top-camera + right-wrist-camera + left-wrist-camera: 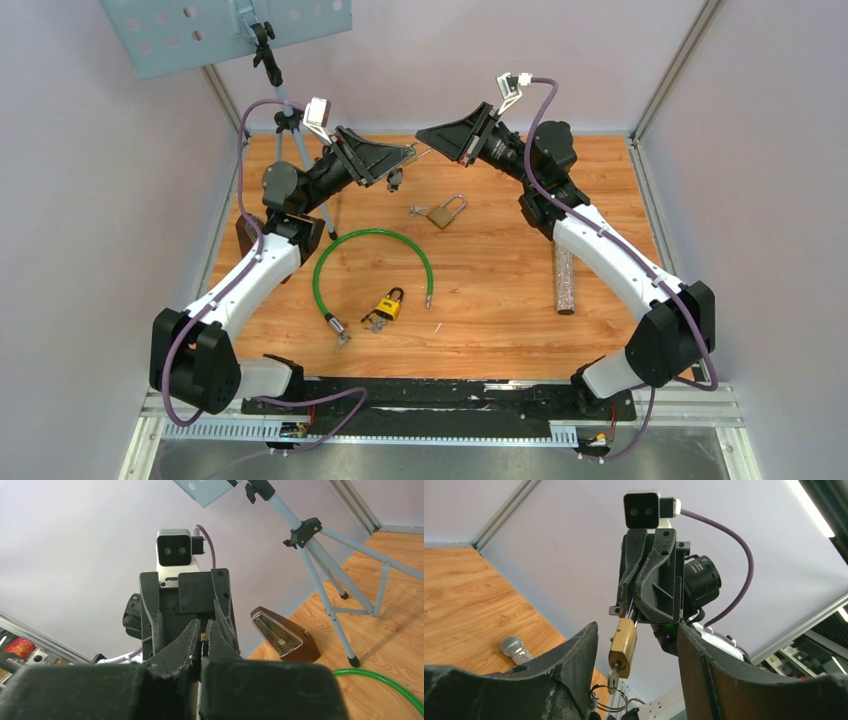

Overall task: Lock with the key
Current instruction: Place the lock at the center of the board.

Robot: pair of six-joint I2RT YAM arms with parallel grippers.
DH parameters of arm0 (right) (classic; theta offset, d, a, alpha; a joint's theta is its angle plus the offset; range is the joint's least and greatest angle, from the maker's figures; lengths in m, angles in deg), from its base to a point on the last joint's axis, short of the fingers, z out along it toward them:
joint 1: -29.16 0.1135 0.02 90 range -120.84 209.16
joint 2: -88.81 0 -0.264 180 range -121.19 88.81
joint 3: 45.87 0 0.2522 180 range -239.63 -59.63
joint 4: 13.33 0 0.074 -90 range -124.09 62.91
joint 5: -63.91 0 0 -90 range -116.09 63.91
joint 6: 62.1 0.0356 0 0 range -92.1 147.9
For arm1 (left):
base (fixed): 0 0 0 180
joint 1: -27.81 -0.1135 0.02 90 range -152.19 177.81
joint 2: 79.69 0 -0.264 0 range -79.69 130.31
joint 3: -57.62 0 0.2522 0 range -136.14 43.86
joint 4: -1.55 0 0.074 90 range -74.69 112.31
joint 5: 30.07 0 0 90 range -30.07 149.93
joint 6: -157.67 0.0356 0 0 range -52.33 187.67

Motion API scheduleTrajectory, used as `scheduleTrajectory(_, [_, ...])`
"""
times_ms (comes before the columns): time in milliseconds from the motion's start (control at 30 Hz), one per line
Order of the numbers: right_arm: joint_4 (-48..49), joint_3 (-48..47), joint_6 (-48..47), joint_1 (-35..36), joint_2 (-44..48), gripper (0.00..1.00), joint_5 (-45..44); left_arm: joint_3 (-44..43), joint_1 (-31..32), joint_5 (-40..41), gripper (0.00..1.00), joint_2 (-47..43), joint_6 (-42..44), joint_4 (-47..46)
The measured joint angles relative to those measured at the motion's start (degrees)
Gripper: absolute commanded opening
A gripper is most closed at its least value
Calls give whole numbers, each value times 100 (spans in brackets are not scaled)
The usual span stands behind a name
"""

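Observation:
A small brass padlock (623, 647) hangs in the air between my two grippers. My right gripper (204, 625) is shut on its shackle and holds it from the side; a sliver of brass shows between its fingers. A key (613, 677) sits in the keyhole at the padlock's bottom, with a wire key ring (610, 700) hanging from it. My left gripper (636, 630) is open, its fingers standing on either side of the padlock and key without touching them. In the top view both grippers meet high over the far middle of the table, the left gripper (403, 156) facing the right gripper (428, 138).
On the table lie a second brass padlock (447, 212) with its shackle closed, a yellow-and-black padlock (388, 305) with keys, a green cable lock (372, 262) and a microphone. A tripod (290, 130) and a metronome (285, 640) stand at the far left.

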Motion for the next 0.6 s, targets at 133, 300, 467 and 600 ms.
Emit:
scheduleTrajectory(133, [-162, 0, -142, -68, 35, 0, 59, 59, -179, -278, 64, 0, 66, -166])
scheduleTrajectory(300, [-350, 0, -413, -125, 122, 0, 328, 79, -321, -944, 63, 24, 229, -411])
scheduleTrajectory(467, [-516, 0, -728, -131, 247, 0, 726, 33, -328, -1668, 63, 168, 483, -605])
scheduleTrajectory(600, [-577, -4, -927, -131, 323, 0, 1036, -39, -328, -2162, 63, 264, 673, -695])
